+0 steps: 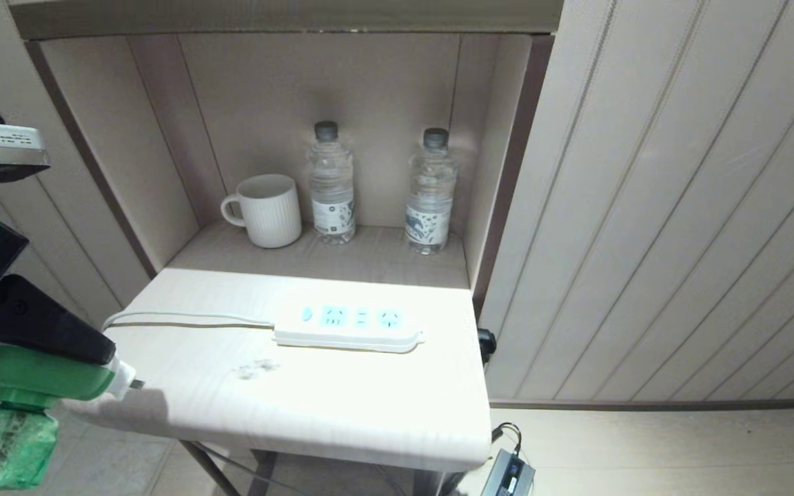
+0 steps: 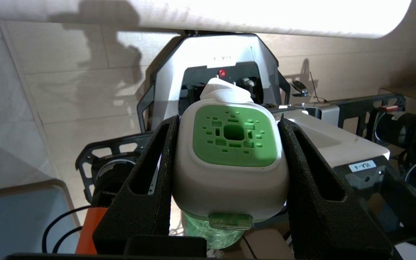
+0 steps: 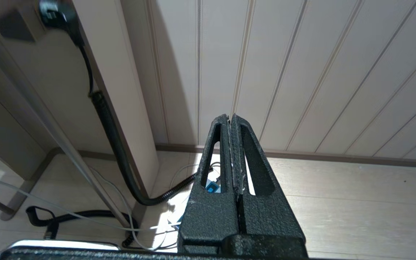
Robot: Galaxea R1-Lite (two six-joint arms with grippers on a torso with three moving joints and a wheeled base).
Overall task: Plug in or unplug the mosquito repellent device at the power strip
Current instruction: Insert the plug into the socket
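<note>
Both left end effector (image 2: 229, 159) fingers clamp mosquito repellent device (image 2: 231, 169); prongs seemingly clear of table (image 1: 314, 406).

Head view: strong overhead light overexposes the table top (image 1: 314, 406), washing out its grain; the power strip (image 1: 347, 327) nearly merges with it. Alcove rear dimmer. Left wrist view: glare band above, hard shadows on floor. All views sharp.

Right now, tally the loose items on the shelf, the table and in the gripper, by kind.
Water bottles: 2
Mug: 1
Power strip: 1
Mosquito repellent device: 1, held in the left gripper off the table's left edge
Total: 5
</note>
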